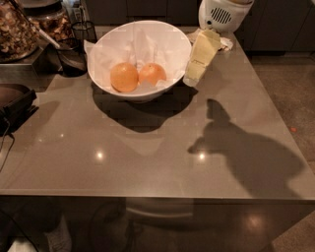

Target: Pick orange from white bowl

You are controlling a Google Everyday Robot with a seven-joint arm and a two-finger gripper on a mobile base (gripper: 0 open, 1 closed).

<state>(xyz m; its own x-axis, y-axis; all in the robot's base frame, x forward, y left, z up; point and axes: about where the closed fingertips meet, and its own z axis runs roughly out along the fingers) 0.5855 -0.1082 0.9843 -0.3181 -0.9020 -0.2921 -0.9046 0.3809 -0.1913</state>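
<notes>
The white bowl [170,37] stands at the back middle of the grey table, lined with crumpled white paper. Two round fruits lie in it side by side. The orange [153,74] is the right one, deeper reddish-orange and a little smaller. The paler, larger fruit [124,77] lies to its left. My gripper [195,76] is cream-coloured and hangs from the white arm head [224,12]. It points down-left, just outside the bowl's right rim, right of the orange.
A black mesh holder [74,54] and jars of dried food [17,29] stand at the back left. A dark device [15,106] lies at the left edge. Crumpled paper [227,44] lies behind the gripper. The table [147,157] ends at the right above a speckled floor.
</notes>
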